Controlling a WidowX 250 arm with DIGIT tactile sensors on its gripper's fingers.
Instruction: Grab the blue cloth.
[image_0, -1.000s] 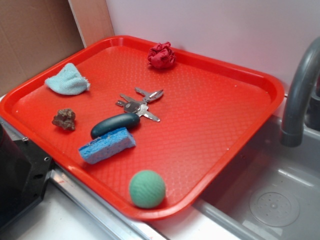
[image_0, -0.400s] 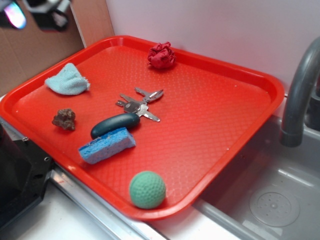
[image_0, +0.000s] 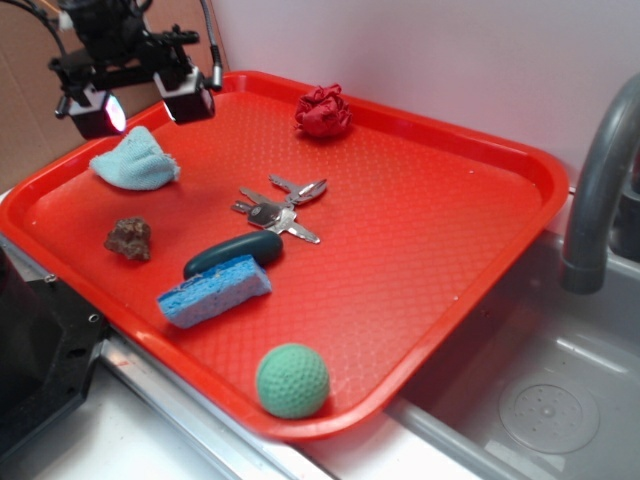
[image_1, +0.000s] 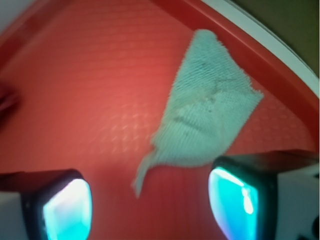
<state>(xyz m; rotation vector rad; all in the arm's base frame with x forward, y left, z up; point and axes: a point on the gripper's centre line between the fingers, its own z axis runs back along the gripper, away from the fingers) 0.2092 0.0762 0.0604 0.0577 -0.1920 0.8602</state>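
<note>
The blue cloth (image_0: 135, 161) lies flat on the red tray (image_0: 450, 250) near its far-left corner, close to the left rim, a frayed tail trailing from one edge. The gripper (image_0: 140, 103) hangs above the tray just behind the cloth, fingers spread apart and holding nothing; in the wrist view the cloth (image_1: 206, 116) sits between and ahead of the 2 fingertips (image_1: 67, 207), with no contact visible. A brown lump (image_0: 129, 238) rests near the left rim, nearer the front than the cloth. A bunch of keys (image_0: 282, 208) lies near the tray's centre. A dark oblong object (image_0: 232, 253) touches the blue sponge (image_0: 214, 291) just in front of it. A green ball (image_0: 292, 380) sits at the front edge. A red cloth ball (image_0: 323, 110) sits at the far edge.
</note>
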